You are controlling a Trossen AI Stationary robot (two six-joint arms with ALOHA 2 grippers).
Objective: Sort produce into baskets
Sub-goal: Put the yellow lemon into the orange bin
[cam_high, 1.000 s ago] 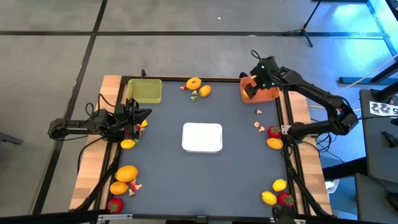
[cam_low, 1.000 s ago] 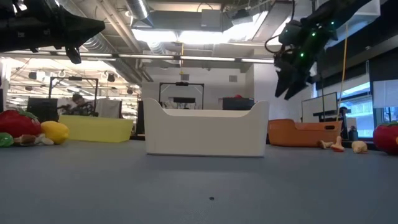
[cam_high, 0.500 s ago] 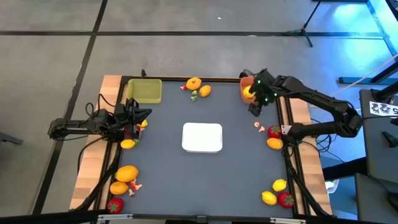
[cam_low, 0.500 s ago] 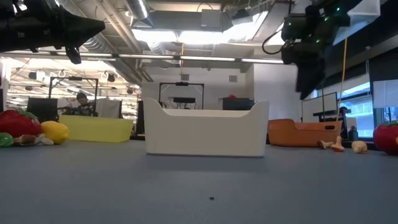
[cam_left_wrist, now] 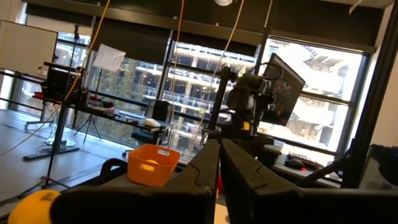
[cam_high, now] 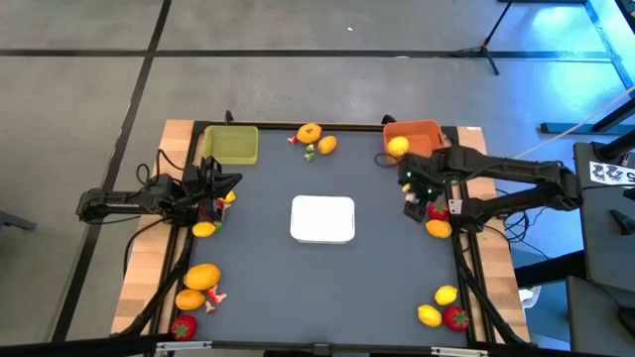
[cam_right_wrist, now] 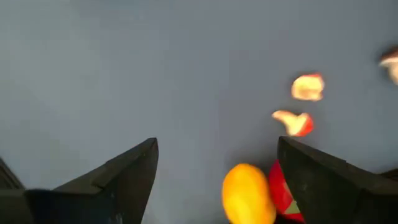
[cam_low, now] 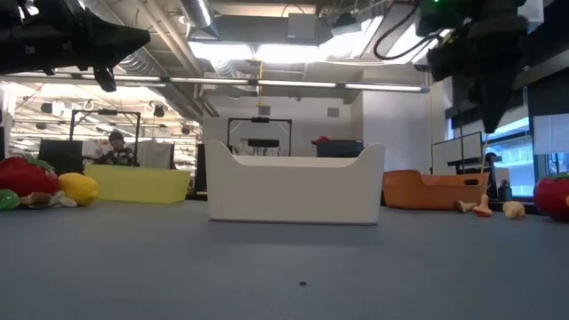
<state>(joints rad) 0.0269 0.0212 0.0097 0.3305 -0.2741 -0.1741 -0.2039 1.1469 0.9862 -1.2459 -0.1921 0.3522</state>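
My right gripper (cam_high: 414, 203) hangs open over the table's right side and points down. It is just left of a red strawberry (cam_high: 438, 210) and an orange fruit (cam_high: 438, 228). In the right wrist view both lie on the mat between the gripper's (cam_right_wrist: 217, 144) spread fingers, untouched: the orange fruit (cam_right_wrist: 249, 193) and the strawberry (cam_right_wrist: 284, 196). The orange basket (cam_high: 422, 132) at the far right holds a yellow fruit (cam_high: 397, 147). The yellow-green basket (cam_high: 233, 146) stands at the far left. My left gripper (cam_high: 226, 184) waits shut at the left edge.
A white tray (cam_high: 322, 219) sits mid-table. Pink scraps (cam_right_wrist: 307, 87) lie beyond the strawberry. More fruit (cam_high: 203, 229) lies at the far edge (cam_high: 310, 132), by the left arm, in the near left corner (cam_high: 202, 277) and in the near right corner (cam_high: 446, 296).
My right gripper has swung from above the orange basket toward the table's near edge, tipping from a slant to point almost straight down, and has stayed open. The yellow fruit in the basket has come into view. The left arm has kept still.
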